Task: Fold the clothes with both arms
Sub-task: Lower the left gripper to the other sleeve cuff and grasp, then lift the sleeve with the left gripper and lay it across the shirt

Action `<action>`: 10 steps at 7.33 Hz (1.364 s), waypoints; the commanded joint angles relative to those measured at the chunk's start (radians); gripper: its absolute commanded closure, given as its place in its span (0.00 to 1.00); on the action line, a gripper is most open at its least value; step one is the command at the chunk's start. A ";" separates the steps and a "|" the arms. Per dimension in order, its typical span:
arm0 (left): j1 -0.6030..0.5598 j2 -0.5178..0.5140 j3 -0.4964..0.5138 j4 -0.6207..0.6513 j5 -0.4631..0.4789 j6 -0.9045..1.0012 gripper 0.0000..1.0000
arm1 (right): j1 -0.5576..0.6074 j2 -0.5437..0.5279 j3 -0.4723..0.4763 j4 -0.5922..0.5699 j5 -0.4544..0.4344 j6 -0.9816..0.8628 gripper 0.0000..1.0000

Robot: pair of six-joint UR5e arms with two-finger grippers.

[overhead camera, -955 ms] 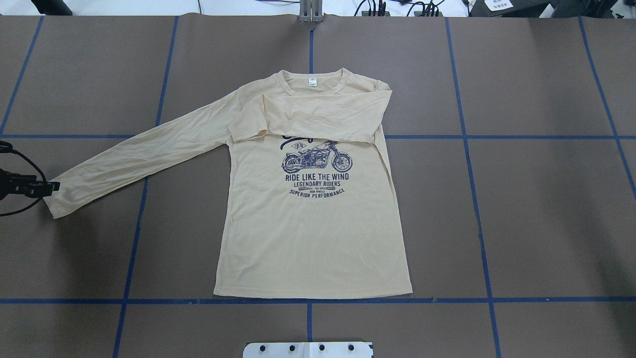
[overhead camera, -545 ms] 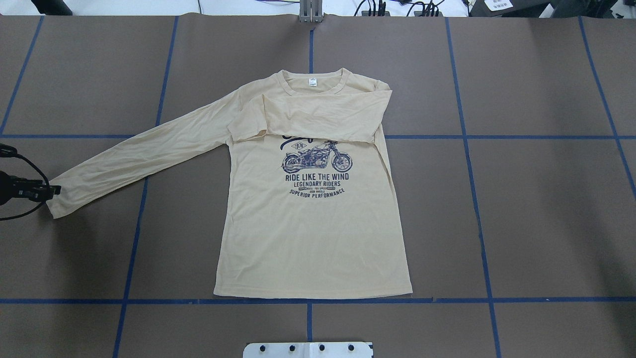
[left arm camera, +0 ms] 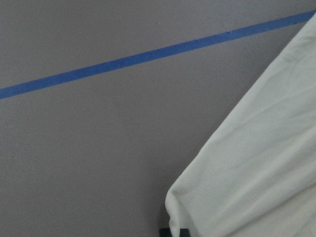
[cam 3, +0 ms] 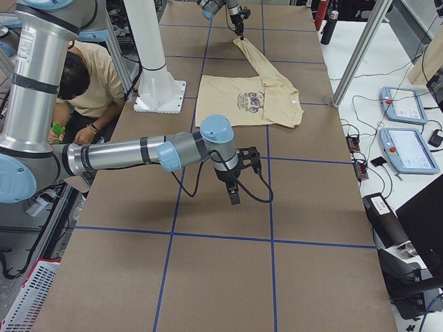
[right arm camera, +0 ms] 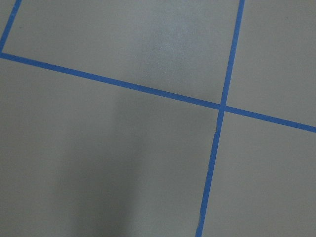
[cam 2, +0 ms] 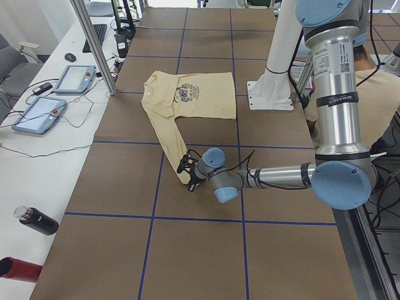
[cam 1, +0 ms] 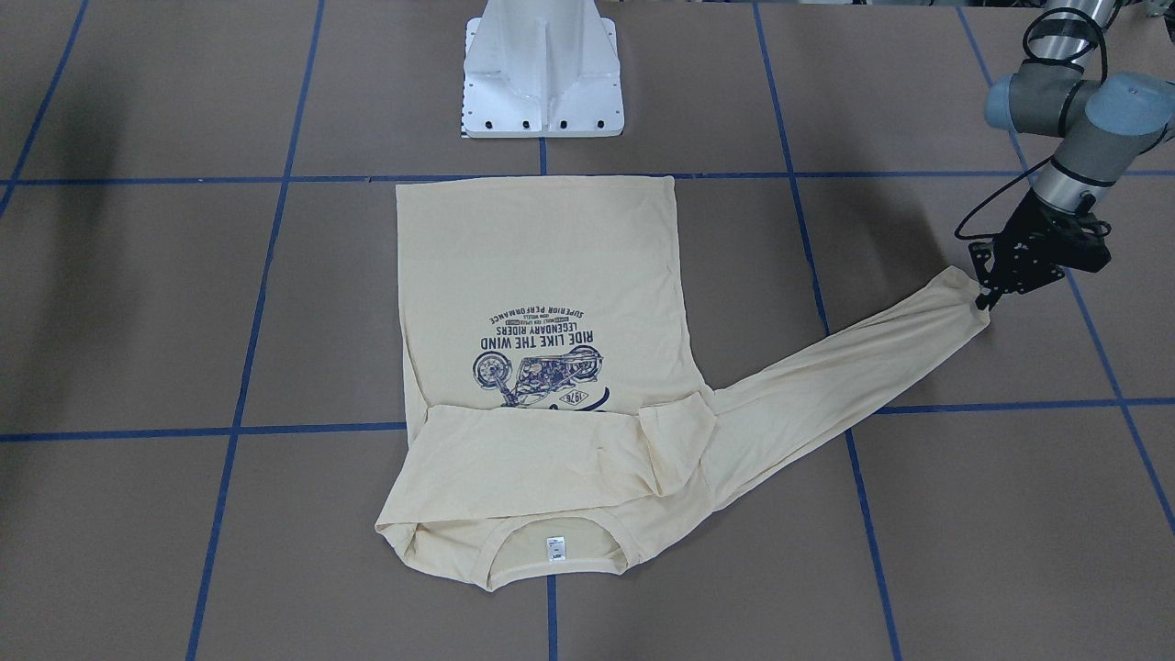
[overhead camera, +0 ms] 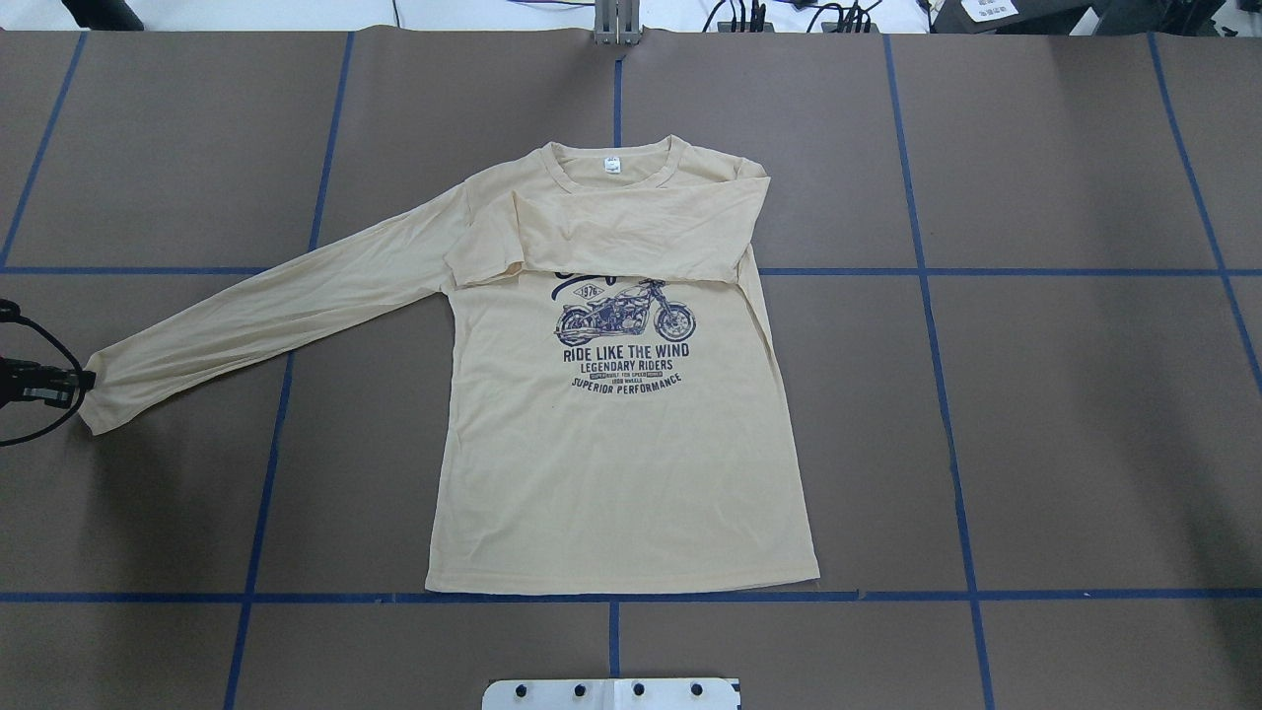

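Your left claw (cam 1: 985, 296) pinches the shirt (overhead camera: 621, 463) at its cuff. Your right claw (cam 3: 234, 196) stands fully open.

Thin cloth shirt (overhead camera: 611, 473) on a dull brown table (overhead camera: 1065, 414).
The shirt is soft knit, matt and lightly creased, with a flat dark print (overhead camera: 626, 340). The table top looks like smooth paper or board, crossed by blue tape (overhead camera: 1085, 271). The left arm (cam 2: 337, 112) has satin silver metal tubes and smooth light blue caps (cam 2: 340, 185); the left gripper (cam 1: 985, 296) is matt black. The base (cam 1: 542, 92) is glossy white metal.
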 commanded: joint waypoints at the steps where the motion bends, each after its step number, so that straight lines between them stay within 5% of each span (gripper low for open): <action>1: -0.005 0.025 -0.066 -0.003 -0.014 0.001 1.00 | 0.000 0.002 0.000 0.000 0.000 0.000 0.00; 3: -0.009 0.009 -0.175 0.124 -0.066 0.001 1.00 | 0.000 0.000 -0.001 0.000 0.000 0.002 0.00; 5: -0.011 -0.116 -0.330 0.439 -0.065 0.001 1.00 | 0.000 0.000 -0.003 0.000 0.000 0.005 0.00; 9: 0.041 -0.742 -0.348 1.214 -0.063 -0.054 1.00 | 0.000 0.003 -0.021 0.000 -0.002 0.008 0.00; 10: 0.049 -0.896 -0.256 1.273 -0.063 -0.136 1.00 | 0.000 0.005 -0.027 0.000 -0.002 0.008 0.00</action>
